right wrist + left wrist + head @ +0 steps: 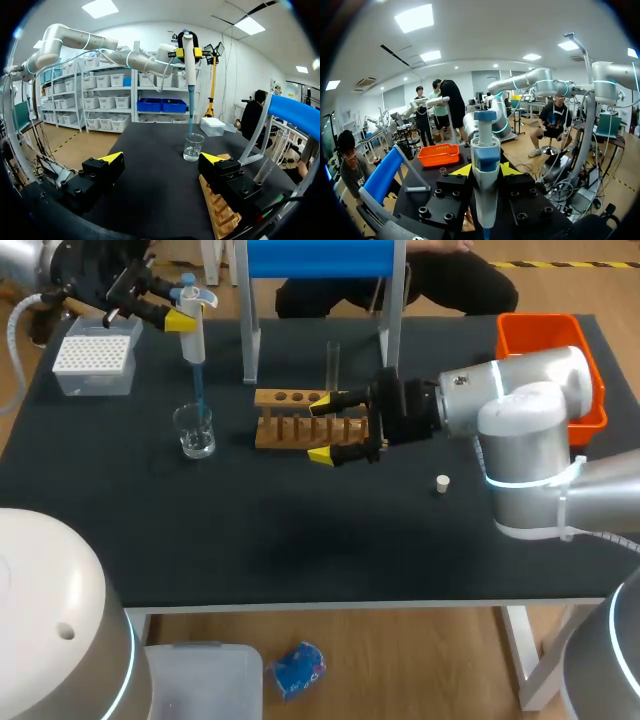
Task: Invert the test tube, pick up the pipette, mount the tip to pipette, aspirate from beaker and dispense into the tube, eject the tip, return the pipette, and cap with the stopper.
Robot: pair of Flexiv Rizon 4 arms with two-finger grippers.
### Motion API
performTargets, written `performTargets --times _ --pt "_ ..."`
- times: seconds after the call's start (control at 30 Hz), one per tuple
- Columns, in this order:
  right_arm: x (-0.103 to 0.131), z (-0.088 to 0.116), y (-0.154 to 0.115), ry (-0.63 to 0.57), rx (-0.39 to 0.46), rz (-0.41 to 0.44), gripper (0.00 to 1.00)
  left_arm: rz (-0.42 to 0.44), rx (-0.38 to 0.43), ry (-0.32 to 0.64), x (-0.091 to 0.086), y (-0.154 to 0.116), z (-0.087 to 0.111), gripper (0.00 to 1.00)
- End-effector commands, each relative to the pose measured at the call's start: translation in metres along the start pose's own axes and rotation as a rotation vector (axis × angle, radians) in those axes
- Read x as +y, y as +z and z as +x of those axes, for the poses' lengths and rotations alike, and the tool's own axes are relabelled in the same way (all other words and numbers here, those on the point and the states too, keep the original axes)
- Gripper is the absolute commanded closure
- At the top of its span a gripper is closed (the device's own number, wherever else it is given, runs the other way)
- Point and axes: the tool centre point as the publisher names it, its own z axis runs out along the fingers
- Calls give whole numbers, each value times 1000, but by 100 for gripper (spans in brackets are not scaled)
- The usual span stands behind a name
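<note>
My left gripper (178, 316) is shut on the white and blue pipette (192, 325), holding it upright at the back left. Its blue tip (197, 390) points down into the mouth of the glass beaker (194, 431); I cannot tell whether it touches the liquid. In the left wrist view the pipette (485, 167) fills the left gripper (485, 170). My right gripper (322, 430) stands open at the wooden tube rack (290, 420), holding nothing. A clear test tube (333, 362) stands upright in the rack. The white stopper (443, 482) lies on the table. Ahead of the right gripper (163, 158) are the beaker (193, 147) and the pipette (188, 55).
A white tip box (95, 360) sits at the back left beside the beaker. The blue-topped pipette stand (320, 258) rises behind the rack. An orange bin (545, 340) is at the back right, behind my right arm. The black table (300, 530) runs to the front edge.
</note>
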Motion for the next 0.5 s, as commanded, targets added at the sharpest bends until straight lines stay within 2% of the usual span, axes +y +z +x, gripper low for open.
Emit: performTargets --times 0.03,0.23,0.5 --pt "0 0 0 0 0 2 0 1 3 2 0 -1 -1 100" --pt "-3 -5 6 -18 -20 16 0 1 3 2 0 -1 -1 100" --pt "-9 -13 34 -28 -25 35 0 1 3 2 0 -1 -1 100"
